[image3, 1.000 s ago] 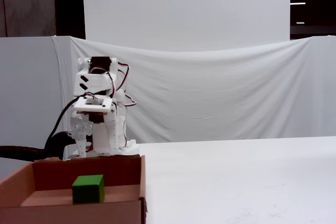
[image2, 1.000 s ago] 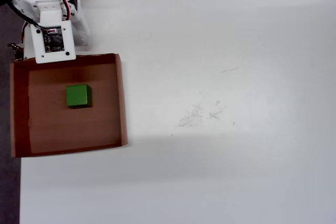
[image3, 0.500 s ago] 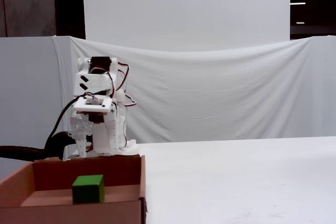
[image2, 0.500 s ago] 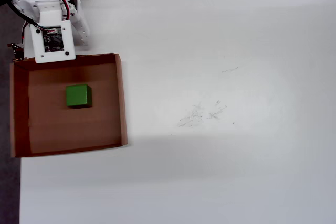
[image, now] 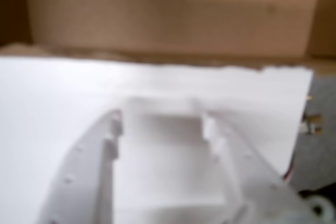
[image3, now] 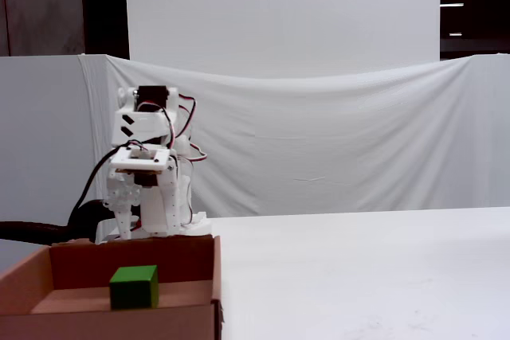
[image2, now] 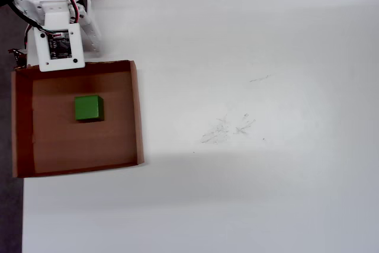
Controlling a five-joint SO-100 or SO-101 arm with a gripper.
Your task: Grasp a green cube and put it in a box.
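The green cube [image2: 89, 108] sits flat on the floor of the box [image2: 135, 111], left of centre in the overhead view and clear of all four walls, so by the look of things your task is as good as done. The arm [image3: 147, 177] is folded back over its base at the box's far wall, and the jaws [image: 163, 124], seen in the blurred wrist view over a white surface, stand apart with nothing between them. What can still go wrong is small but real. The jaws hang close above the cardboard rim, and if you swing or lower the arm carelessly, a fingertip could catch that wall and drag the light box across the table [image2: 266, 87], or tip it enough to slide the cube out. The box's left edge already overhangs the table's edge in the overhead view, so a shove that way could drop it. Lift clear before you turn away, and leave the cube alone.
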